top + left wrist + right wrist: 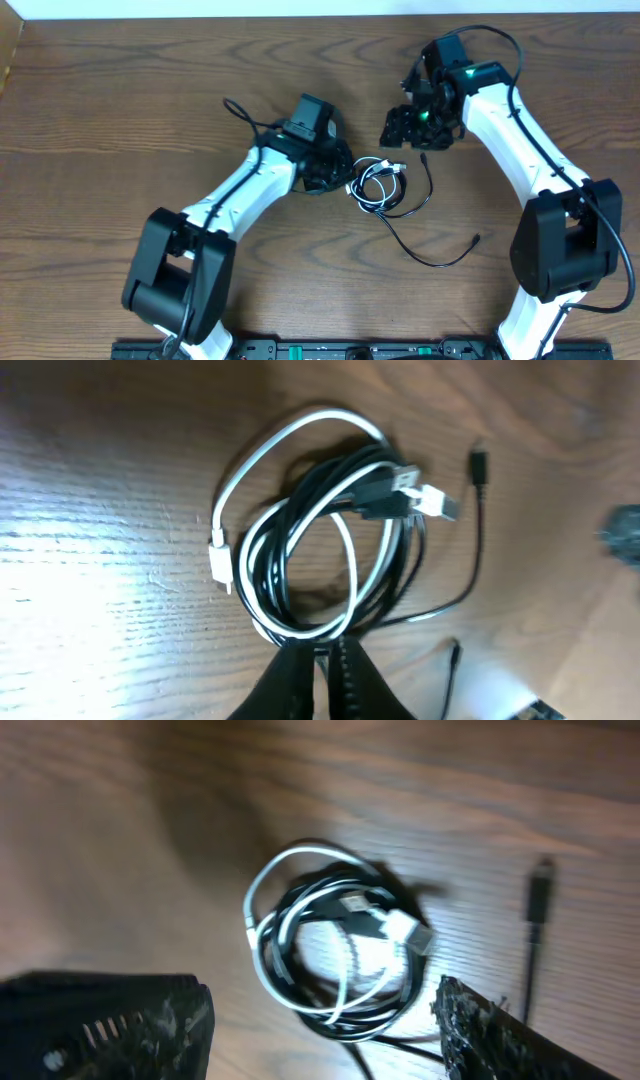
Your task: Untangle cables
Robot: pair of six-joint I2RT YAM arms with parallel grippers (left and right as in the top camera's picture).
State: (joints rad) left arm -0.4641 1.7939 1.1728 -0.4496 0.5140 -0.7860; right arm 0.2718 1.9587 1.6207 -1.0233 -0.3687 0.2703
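Note:
The cables (378, 186) lie mid-table as a small bundle, a white cord (225, 500) looped through coils of a black cord (296, 550). A loose black tail (440, 262) runs off to the front right. My left gripper (340, 172) sits at the bundle's left edge. In the left wrist view its fingertips (325, 652) stand almost together, hovering above the near strands of the loop. My right gripper (415, 125) hovers behind and to the right of the bundle. It is open, with the coil (335, 955) seen between its spread fingers (490, 1030).
A black plug end (480, 465) lies on the bare wood just past the bundle; it also appears in the right wrist view (540, 880). The tail's other end (475, 239) rests near the right arm's base (565, 250). Brown wooden tabletop (120, 120) all round.

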